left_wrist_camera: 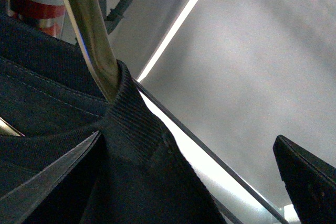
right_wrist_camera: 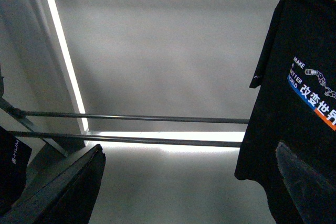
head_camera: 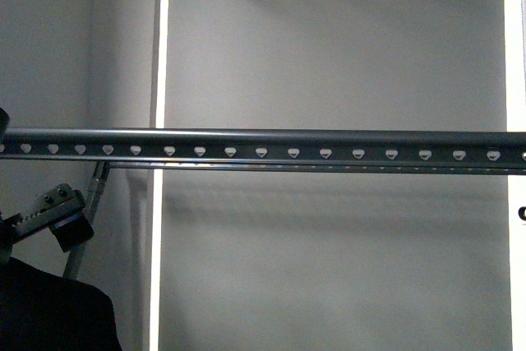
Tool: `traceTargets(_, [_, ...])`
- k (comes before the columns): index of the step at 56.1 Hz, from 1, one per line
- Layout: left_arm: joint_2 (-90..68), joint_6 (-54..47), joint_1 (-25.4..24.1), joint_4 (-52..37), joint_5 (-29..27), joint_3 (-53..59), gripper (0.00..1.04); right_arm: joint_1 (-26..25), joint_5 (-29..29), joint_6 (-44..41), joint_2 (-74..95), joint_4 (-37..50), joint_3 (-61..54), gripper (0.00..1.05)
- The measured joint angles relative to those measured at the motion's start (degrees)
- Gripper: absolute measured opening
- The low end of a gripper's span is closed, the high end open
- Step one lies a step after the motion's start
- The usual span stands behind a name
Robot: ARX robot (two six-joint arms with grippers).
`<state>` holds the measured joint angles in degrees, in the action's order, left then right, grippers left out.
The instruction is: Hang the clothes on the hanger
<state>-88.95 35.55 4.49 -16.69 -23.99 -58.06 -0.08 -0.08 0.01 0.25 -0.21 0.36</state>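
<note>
In the left wrist view the hanger's shiny metal arm [left_wrist_camera: 93, 40] runs down into the ribbed collar of the black T-shirt [left_wrist_camera: 134, 129]. My left gripper [left_wrist_camera: 188, 139] is open, and the collar lies against one finger [left_wrist_camera: 50, 182]. In the front view this gripper [head_camera: 62, 218] sits at the lower left, just above the black cloth [head_camera: 49, 310]. In the right wrist view a black short-sleeved T-shirt [right_wrist_camera: 294, 93] with printed lettering hangs beside my open, empty right gripper [right_wrist_camera: 190, 149].
A dark notched rail [head_camera: 271, 141] crosses the front view, with a thinner bar under it. Two thin rods [right_wrist_camera: 136, 118] cross the right wrist view before a grey wall with a bright strip. Another black cloth piece with white lettering [right_wrist_camera: 11, 157] shows at that view's edge.
</note>
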Motion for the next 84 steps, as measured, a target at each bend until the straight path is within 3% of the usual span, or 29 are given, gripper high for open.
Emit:
traceTargets(4, [-3.3,0.0,-0.2,0.0,-1.6,-2.8,0.97,0.0,0.0,0.0,0.0,0.0,0.0,0.97])
traceTargets(14, [-6.6,-1.0,-0.3,0.1,-3.3,-6.0,0.64,0.0,0.0,0.0,0.0,0.0,0.0,0.97])
traceTargets(19, [-6.5,-1.7,-0.5,0.6,-1.9,-6.1,0.44,0.0,0.0,0.0,0.0,0.0,0.0,0.97])
traceTargets(27, [-6.1,-2.4,-0.8,1.5,0.8,-5.7,0.26,0.0,0.0,0.0,0.0,0.0,0.0,0.97])
traceTargets(31, [-4.6,-1.4,-1.2,2.5,5.0,-3.3,0.14,0.0,0.0,0.0,0.0,0.0,0.0,0.97])
traceTargets(40, [0.3,-1.6,-2.0,2.6,12.8,4.2,0.06,0.0,0.0,0.0,0.0,0.0,0.0,0.97])
traceTargets(49, [10.3,-12.7,-2.6,7.1,25.9,13.7,0.05,0.0,0.0,0.0,0.0,0.0,0.0,0.97])
traceTargets(57, [21.5,-26.0,-4.7,17.1,42.7,21.6,0.05,0.0,0.0,0.0,0.0,0.0,0.0,0.97])
traceTargets(65, [25.8,-42.5,-9.3,29.4,57.9,22.0,0.05,0.0,0.0,0.0,0.0,0.0,0.0,0.97])
traceTargets(69, [25.7,-49.1,-10.6,30.2,61.0,20.5,0.05,0.0,0.0,0.0,0.0,0.0,0.0,0.97])
traceTargets(75, [24.0,-69.8,-10.5,21.0,65.6,15.7,0.05,0.0,0.0,0.0,0.0,0.0,0.0,0.97])
traceTargets(82, [17.8,-91.8,-6.0,21.4,64.2,6.2,0.05,0.0,0.0,0.0,0.0,0.0,0.0,0.97])
traceTargets(84, [16.9,-93.5,-5.1,21.2,63.8,4.9,0.05,0.0,0.0,0.0,0.0,0.0,0.0,0.97])
